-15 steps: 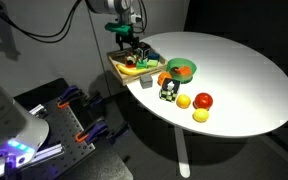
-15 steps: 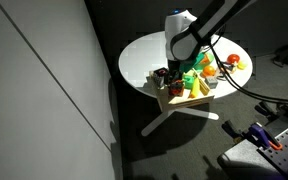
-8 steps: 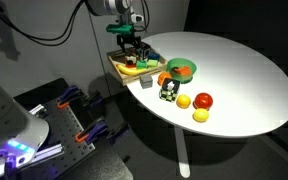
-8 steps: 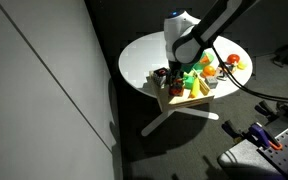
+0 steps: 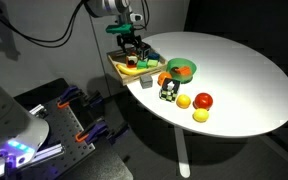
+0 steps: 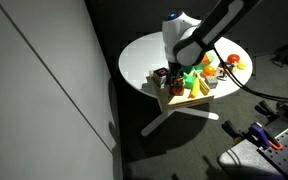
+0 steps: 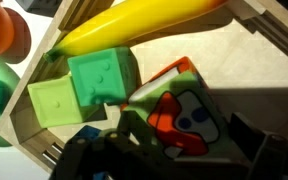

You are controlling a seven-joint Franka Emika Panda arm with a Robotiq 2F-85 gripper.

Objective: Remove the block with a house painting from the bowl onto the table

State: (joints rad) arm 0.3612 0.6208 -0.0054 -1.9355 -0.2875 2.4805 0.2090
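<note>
White counter (image 5: 234,70) bears the bowl (image 7: 264,30); spread fingers (image 7: 269,150) straddle the block with a house painting (image 7: 179,110), so centre, pinch, lift straight.

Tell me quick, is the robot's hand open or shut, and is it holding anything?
Gripper: low over the block with a house painting in the wooden tray; open.

A round green bowl (image 5: 182,68), a dark cube (image 5: 168,92) and 3 fruits (image 5: 203,100) sit close together.
</note>
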